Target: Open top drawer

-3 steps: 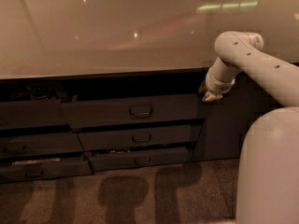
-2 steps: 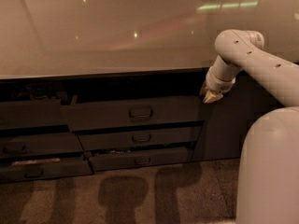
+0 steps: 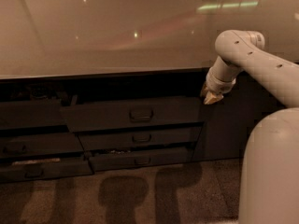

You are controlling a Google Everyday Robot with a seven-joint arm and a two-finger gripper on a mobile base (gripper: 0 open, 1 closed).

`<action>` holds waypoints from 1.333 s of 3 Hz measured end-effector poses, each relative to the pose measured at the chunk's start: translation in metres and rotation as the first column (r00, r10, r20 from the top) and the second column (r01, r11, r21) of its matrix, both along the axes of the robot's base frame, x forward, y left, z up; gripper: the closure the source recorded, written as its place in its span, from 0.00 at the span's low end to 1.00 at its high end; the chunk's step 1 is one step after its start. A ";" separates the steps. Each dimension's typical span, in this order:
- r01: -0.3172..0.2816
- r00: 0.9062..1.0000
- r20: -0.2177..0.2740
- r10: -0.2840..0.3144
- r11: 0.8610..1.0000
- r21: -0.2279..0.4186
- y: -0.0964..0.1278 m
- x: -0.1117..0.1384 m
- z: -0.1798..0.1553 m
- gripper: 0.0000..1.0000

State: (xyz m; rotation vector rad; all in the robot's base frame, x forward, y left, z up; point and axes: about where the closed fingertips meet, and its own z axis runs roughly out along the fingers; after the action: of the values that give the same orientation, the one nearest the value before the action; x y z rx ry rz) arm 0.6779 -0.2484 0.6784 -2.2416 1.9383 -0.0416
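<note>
Dark grey front: in the camera view, the top drawer (image 3: pixel 103 118) is found directly under the pale countertop (image 3: pixel 117 36). It is the widest front of the stack, and a dark gap is noted above its upper edge.
Drawer condition: judged to be partly drawn out; full opening is not confirmed.
Long axis: the front runs left to right across the cabinet.
Pull handle (image 3: pixel 141 114): small and rectangular, set at the centre of the front.
Gripper (image 3: pixel 212 96): carried on the pale arm (image 3: pixel 261 64), just beside the front's upper right corner; contact cannot be confirmed.
Gripper state: cannot be told.
Governing relation: the handle lies well to the left of the gripper and slightly lower.
Lower drawers (image 3: pixel 140 138): slimmer, apart from the gripper.
</note>
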 end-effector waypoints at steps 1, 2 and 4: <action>-0.015 0.999 0.032 0.015 1.000 0.002 -0.003 -0.005 0.006 1.00; -0.036 0.999 0.024 0.036 0.999 0.006 0.000 -0.019 -0.004 1.00; -0.066 0.996 0.066 0.066 0.998 0.009 -0.003 -0.026 0.011 1.00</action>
State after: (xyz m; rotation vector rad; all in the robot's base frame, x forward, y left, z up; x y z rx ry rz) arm 0.6523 -0.2511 0.6897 -2.2654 1.8258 -0.0939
